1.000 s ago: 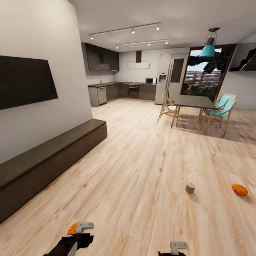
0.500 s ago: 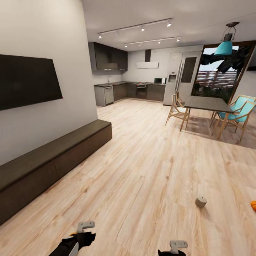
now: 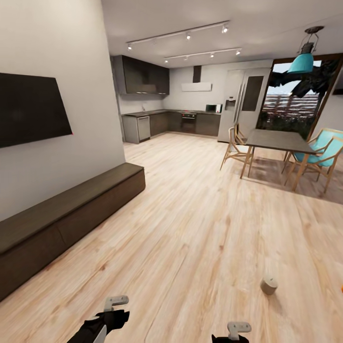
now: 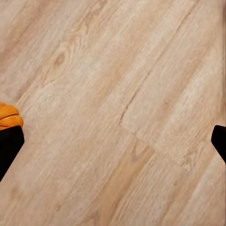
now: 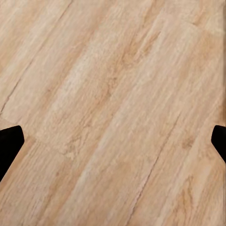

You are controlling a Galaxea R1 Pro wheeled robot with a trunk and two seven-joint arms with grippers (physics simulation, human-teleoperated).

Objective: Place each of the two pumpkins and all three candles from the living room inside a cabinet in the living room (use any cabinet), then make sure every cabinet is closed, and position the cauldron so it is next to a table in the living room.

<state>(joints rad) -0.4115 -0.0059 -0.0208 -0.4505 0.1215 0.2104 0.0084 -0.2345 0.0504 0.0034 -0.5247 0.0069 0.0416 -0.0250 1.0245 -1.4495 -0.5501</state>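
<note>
The cabinet (image 3: 71, 212), a long low dark-brown unit, runs along the left wall with its fronts shut. One pale candle (image 3: 268, 285) stands on the wood floor at the lower right. An orange sliver of a pumpkin (image 3: 341, 288) shows at the right edge. Another pumpkin (image 4: 8, 116) lies on the floor just beside one finger of my left gripper (image 4: 113, 143), outside the jaws. That gripper (image 3: 110, 318) is open and holds nothing. My right gripper (image 5: 113, 141) is open over bare floor, and its arm sits at the head view's lower edge (image 3: 232, 336). The cauldron is out of view.
A black TV (image 3: 31, 109) hangs above the cabinet. Wide wood floor (image 3: 190, 214) stretches ahead. A dining set with wooden and teal chairs (image 3: 278, 143) stands at the back right, and a dark kitchen (image 3: 171, 121) lies beyond.
The head view has shifted, so the candle sits lower and the right pumpkin has slid to the picture's edge. The pumpkin by my left gripper is now hidden in that view. Both grippers stay open.
</note>
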